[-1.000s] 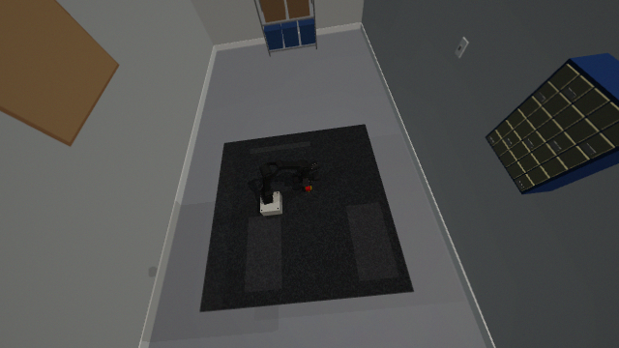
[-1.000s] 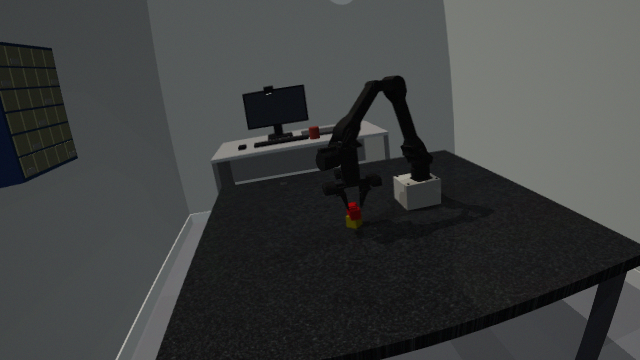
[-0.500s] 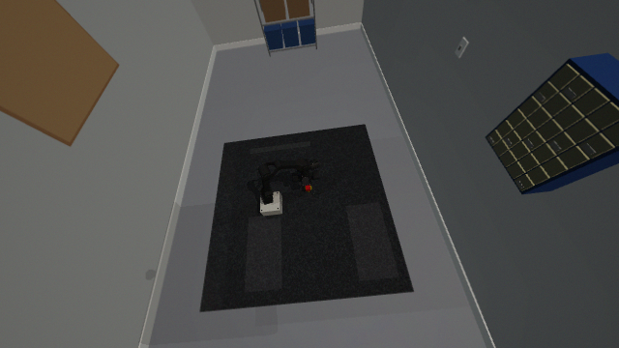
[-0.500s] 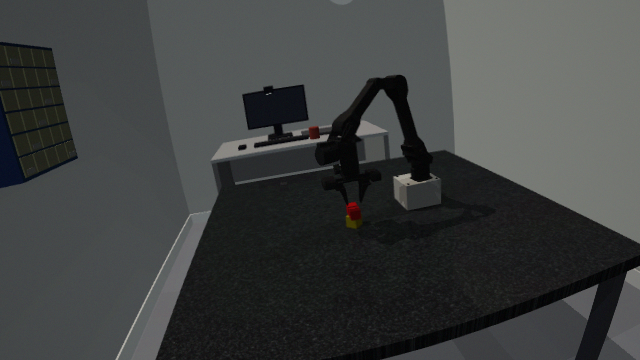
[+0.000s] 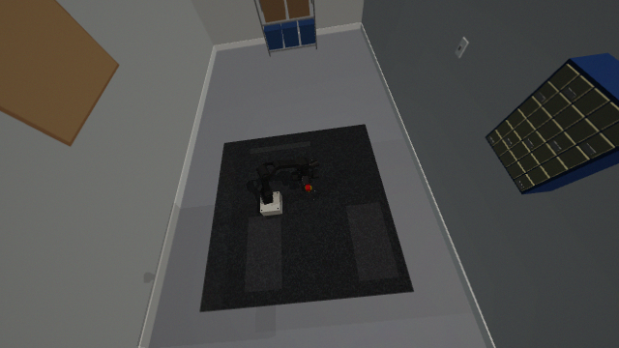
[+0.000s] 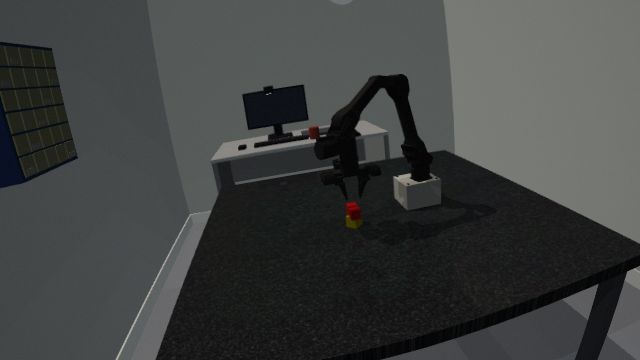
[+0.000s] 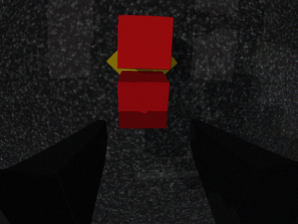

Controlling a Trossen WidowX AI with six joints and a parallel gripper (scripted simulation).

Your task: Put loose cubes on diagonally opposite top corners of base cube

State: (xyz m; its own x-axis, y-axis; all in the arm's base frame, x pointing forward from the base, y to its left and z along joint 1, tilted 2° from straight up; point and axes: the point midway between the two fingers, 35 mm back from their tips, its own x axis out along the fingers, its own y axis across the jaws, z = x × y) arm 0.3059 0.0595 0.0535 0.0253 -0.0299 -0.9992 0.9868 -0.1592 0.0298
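Observation:
In the wrist view, one red cube (image 7: 145, 42) and a second red cube (image 7: 143, 96) rest on the yellow base cube (image 7: 113, 61) (image 6: 353, 224), with a narrow yellow strip visible between them. The base's corners stick out left and right. In the exterior view, the front red cube (image 6: 355, 214) partly hides the rear red cube (image 6: 351, 205). Whether both are exactly level is too small to tell. My gripper (image 6: 353, 198) (image 7: 148, 128) is open and empty, pointing down just above the cubes. No finger visibly touches them.
The black table (image 6: 280, 280) (image 5: 314, 251) carries the white arm base (image 6: 424, 194) (image 5: 271, 204). Behind it stands a desk with a monitor (image 6: 275, 107), a keyboard (image 6: 281, 141) and a red mug (image 6: 314, 132).

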